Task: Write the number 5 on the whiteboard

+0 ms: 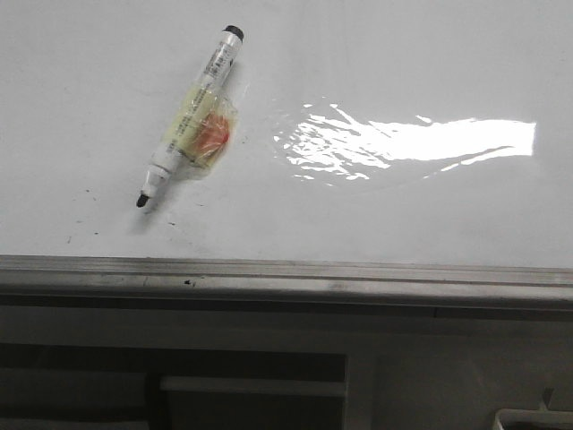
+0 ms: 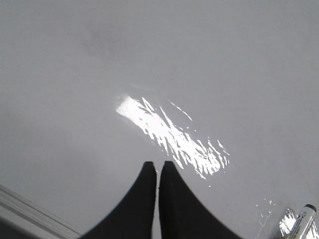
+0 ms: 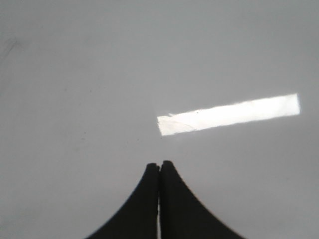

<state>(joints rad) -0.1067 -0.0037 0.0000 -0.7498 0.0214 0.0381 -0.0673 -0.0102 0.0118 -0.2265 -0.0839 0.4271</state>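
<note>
The whiteboard (image 1: 376, 72) fills the front view, glossy white with a bright glare patch and a grey metal edge strip (image 1: 286, 276) along its near side. No number 5 shows on it, only tiny black specks at the lower left. A white marker (image 1: 190, 116) with black tip and black end lies slanted on the board's left part, wrapped in clear tape with an orange patch. Its end shows in the left wrist view (image 2: 303, 223). My left gripper (image 2: 157, 165) is shut and empty above the board. My right gripper (image 3: 159, 164) is shut and empty above the bare board. Neither gripper shows in the front view.
Below the board's edge strip there is a grey frame with a dark opening (image 1: 179, 385). A pale container corner (image 1: 535, 417) shows at the bottom right. The glare patch (image 1: 421, 141) lies on the board's right half.
</note>
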